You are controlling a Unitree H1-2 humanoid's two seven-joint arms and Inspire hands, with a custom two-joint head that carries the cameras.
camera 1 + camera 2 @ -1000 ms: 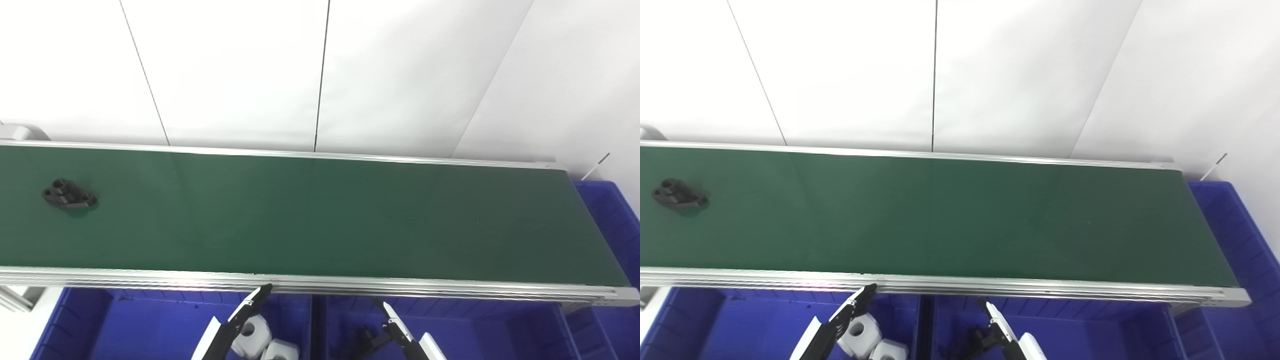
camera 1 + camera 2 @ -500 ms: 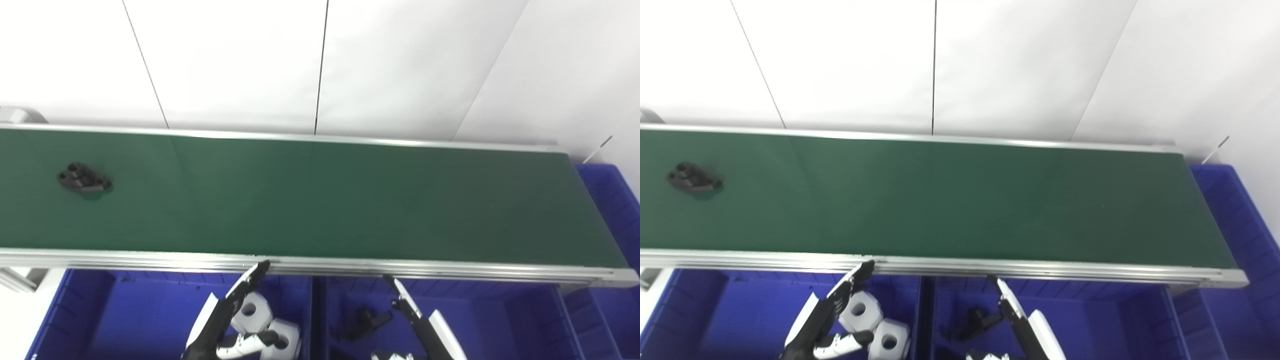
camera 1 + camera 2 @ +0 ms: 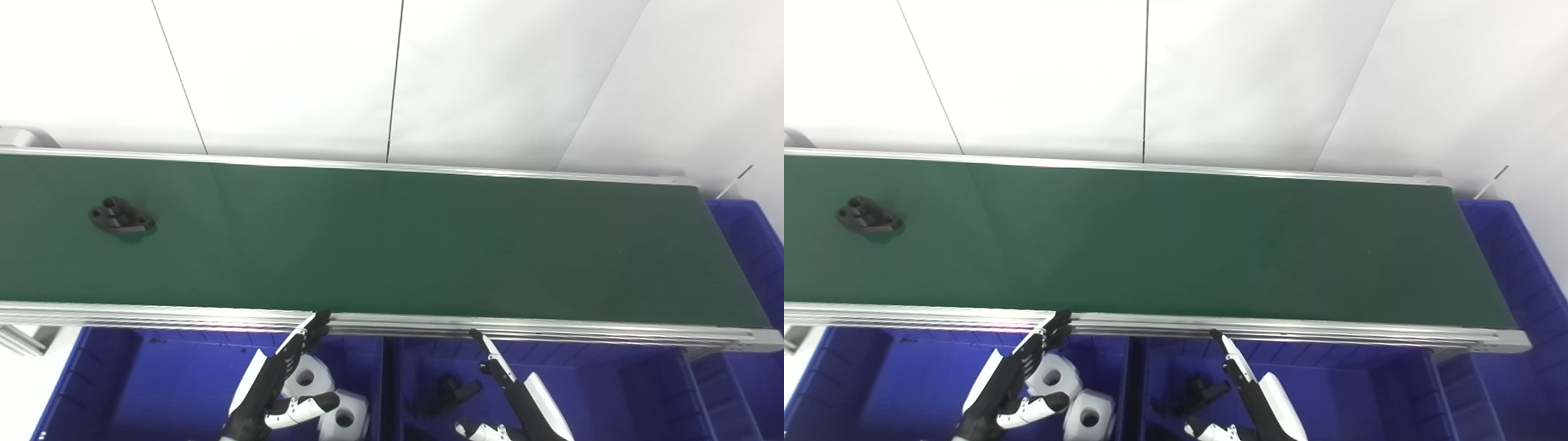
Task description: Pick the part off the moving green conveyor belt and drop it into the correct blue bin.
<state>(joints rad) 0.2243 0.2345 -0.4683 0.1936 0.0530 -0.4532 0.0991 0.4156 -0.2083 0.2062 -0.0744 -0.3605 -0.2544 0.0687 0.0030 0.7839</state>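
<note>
Both hands empty with fingers spread, left hand (image 3: 278, 383) and right hand (image 3: 514, 398) at 6 o'clock over the blue bins (image 3: 153, 392), while the black part (image 3: 120, 216) rides the green belt (image 3: 429, 245) at 9 o'clock: pick and drop both remain.

Green conveyor belt (image 3: 429, 245) between aluminium rails, one black part (image 3: 120, 216) near its left end.

Your black part (image 3: 120, 218) has ridden a little rightward along the green belt (image 3: 392, 245). Both hands, left hand (image 3: 269, 392) and right hand (image 3: 514, 398), have risen further into view, fingers spread, thumbs now showing.
</note>
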